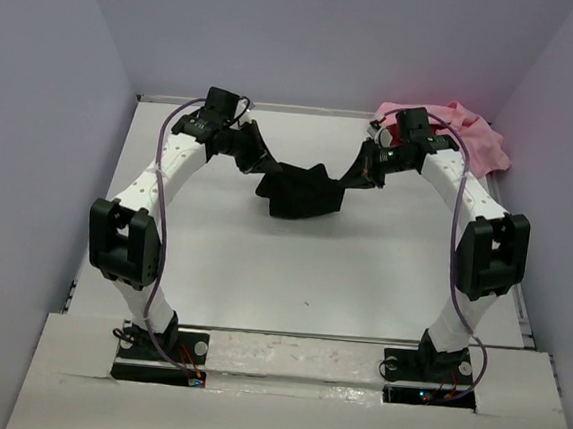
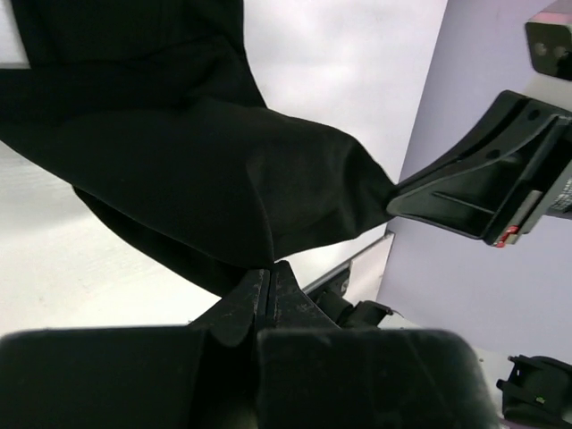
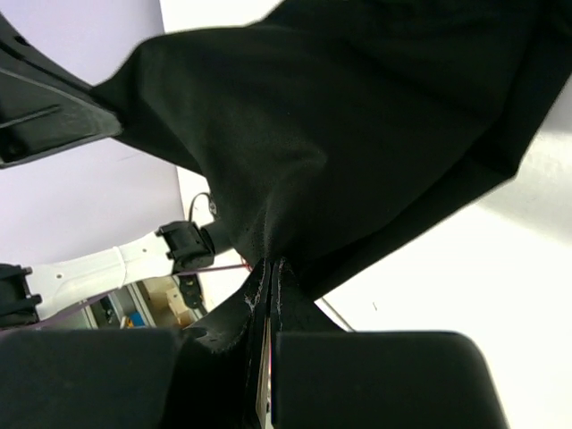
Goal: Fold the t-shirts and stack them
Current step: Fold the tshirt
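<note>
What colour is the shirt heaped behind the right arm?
Light pink t-shirt; top external view shows it best.

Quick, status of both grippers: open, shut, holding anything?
Left gripper: closed, pinching one end of the black t-shirt, lifted off the table.
Right gripper: closed, pinching the other end of the same shirt.

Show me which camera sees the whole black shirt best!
The top external view: the black t-shirt shows whole, strung between both arms. The wrist views show only close bunches of it, pinched in the shut left tool and right tool.
</note>
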{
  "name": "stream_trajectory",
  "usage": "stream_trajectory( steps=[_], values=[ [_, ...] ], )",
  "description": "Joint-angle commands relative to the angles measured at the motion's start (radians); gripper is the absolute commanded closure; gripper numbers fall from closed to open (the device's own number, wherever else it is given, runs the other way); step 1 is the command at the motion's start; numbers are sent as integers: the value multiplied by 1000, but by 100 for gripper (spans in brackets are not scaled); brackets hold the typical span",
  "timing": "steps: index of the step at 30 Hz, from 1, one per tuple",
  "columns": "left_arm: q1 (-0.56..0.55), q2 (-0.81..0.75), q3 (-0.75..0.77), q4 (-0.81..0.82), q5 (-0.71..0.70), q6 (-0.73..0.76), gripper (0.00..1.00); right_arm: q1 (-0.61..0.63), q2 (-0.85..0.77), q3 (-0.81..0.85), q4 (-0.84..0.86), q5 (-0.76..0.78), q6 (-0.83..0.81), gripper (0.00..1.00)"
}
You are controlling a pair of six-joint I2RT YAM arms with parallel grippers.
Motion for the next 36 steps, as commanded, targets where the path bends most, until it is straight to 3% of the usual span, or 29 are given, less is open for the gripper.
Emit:
stream_trajectory(
  steps=[1,10,14,18,30,36],
  values=[
    [-29,-103,-5,-6,12,-43,100,-9,-149,-94,78,-6,8,100],
    [-35,-214,-82,-32,-5,-31,100,-9,-452,-372,257,100,44,100],
    [-43,-290,-191,-9,-8,-41,100,-9,-620,-523,288,141,23,100],
    [-48,-353,-315,29,2,-69,100,-9,-683,-622,321,144,46,100],
    [-81,-390,-367,101,24,-109,99,-9,-734,-719,433,183,52,100],
    [-103,-336,-381,182,50,-140,99,-9,-670,-702,483,198,67,100]
  ],
)
